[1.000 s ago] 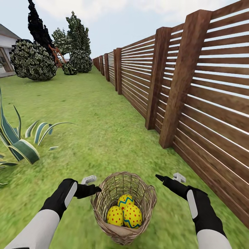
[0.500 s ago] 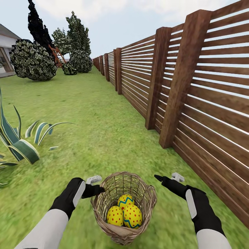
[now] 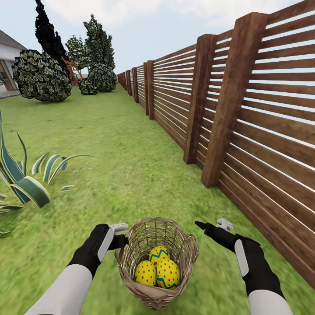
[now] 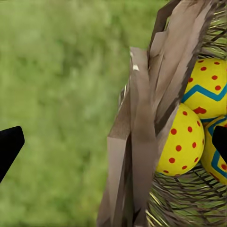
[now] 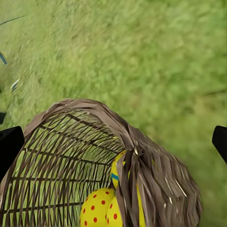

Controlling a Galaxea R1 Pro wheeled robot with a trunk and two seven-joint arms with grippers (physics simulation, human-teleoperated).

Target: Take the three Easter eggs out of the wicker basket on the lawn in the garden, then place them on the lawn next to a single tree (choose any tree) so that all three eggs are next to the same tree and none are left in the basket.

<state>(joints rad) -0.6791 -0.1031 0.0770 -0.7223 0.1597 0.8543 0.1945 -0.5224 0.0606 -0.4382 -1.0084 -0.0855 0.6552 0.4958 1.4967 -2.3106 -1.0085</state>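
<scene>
The lawn runs along the wooden fence. On it stands the wicker basket, with the three Easter eggs inside. The left gripper, fingers spread wide and empty, straddles its rim; I think it should close on the rim. The right gripper waits beside, also spread and empty.

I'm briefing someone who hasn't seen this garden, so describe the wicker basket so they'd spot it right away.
Follow the brown slatted fence toward the camera to the lawn beside it. There sits the wicker basket, round, tan, open-weave. Unlike the striped spiky plant nearby, it holds three yellow eggs.
</scene>
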